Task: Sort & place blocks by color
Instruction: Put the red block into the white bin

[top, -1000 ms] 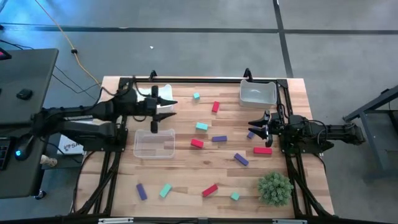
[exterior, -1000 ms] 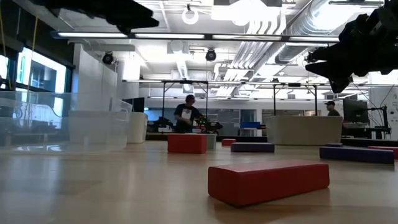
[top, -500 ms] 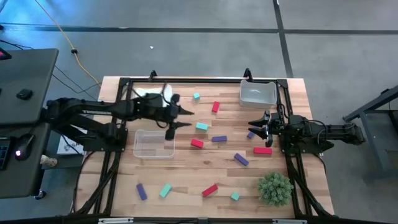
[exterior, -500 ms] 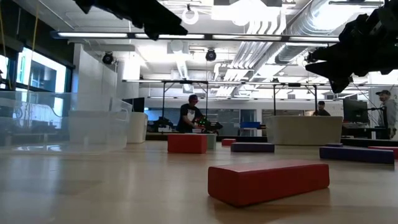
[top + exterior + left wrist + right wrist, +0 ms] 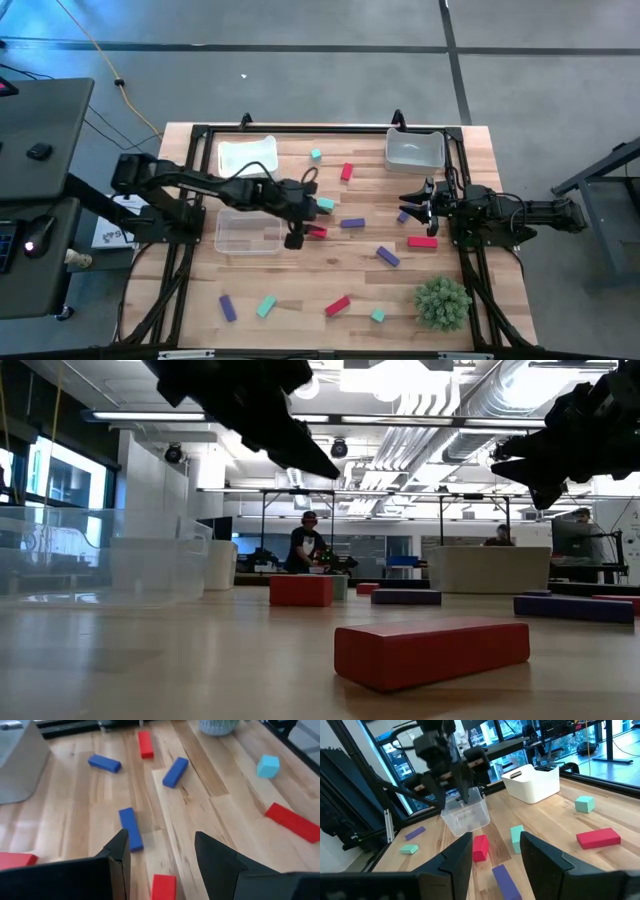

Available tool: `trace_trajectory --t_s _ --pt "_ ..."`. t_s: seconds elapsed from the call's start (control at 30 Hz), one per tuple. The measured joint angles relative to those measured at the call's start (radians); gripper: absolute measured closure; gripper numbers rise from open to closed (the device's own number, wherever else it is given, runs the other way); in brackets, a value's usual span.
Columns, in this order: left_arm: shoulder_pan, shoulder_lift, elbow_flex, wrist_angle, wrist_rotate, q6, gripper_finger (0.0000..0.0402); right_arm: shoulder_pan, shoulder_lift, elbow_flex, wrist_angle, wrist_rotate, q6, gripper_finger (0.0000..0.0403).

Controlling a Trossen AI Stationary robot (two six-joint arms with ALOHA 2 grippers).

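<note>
Left gripper [image 5: 297, 222] | open, empty, having swung out from the bins to above red block [image 5: 317, 231] | pickup approaching | right gripper [image 5: 408, 204] waiting, open

Table [image 5: 300, 285] pale wood (matt); bins [image 5: 248, 232] clear, white and grey.

The left end effector [image 5: 300, 213] hangs open over mid-desk, hemmed by a clear bin [image 5: 247, 232] on its left, a teal block [image 5: 324, 204] and a red block [image 5: 317, 231] close on its right. Bare desk [image 5: 300, 275] lies open nearer. The right end effector [image 5: 412, 204] stands apart, a red bar [image 5: 422, 241] just near of it.
</note>
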Motion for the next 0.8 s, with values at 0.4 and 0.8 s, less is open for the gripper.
trace_trajectory --t_s 0.4,0.8 --pt "-0.004 0.119 0.021 -0.083 -0.003 0.006 0.0259 0.000 0.000 0.000 0.000 0.000 0.000 0.0247" --pt "0.001 0.202 0.020 -0.114 -0.045 0.045 0.0259 0.000 0.000 0.000 0.000 0.000 0.001 0.0247"
